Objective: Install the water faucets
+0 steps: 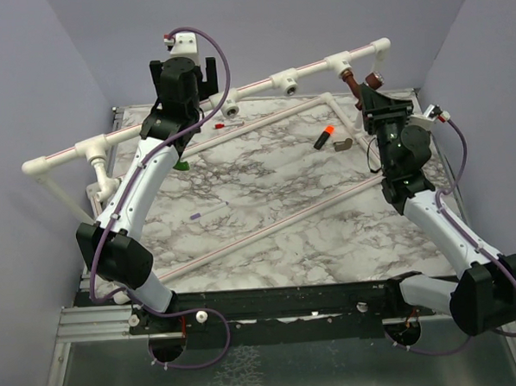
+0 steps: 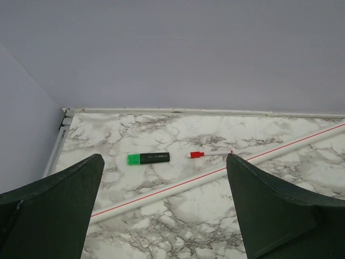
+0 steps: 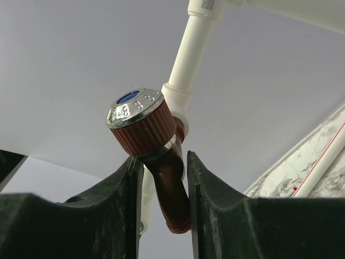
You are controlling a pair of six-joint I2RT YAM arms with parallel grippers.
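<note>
Turning the brown faucet (image 3: 143, 129) into the white pipe (image 3: 191, 51) above the far right corner of the tabletop (image 1: 267, 192) looks like the job. The right gripper (image 3: 163, 162) pinches its spout between nearly closed jaws. Hold it straight and turn slowly. The left gripper (image 2: 164, 157) is wide open, holding nothing.

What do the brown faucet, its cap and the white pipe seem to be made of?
Faucet: likely plastic, glossy reddish-brown, with soft highlights and a ribbed knob.
Cap: looks like metal or chromed plastic, mirror-bright with a blue centre.
Pipe: probably PVC, matt white, smooth, with a moulded socket joint.
</note>
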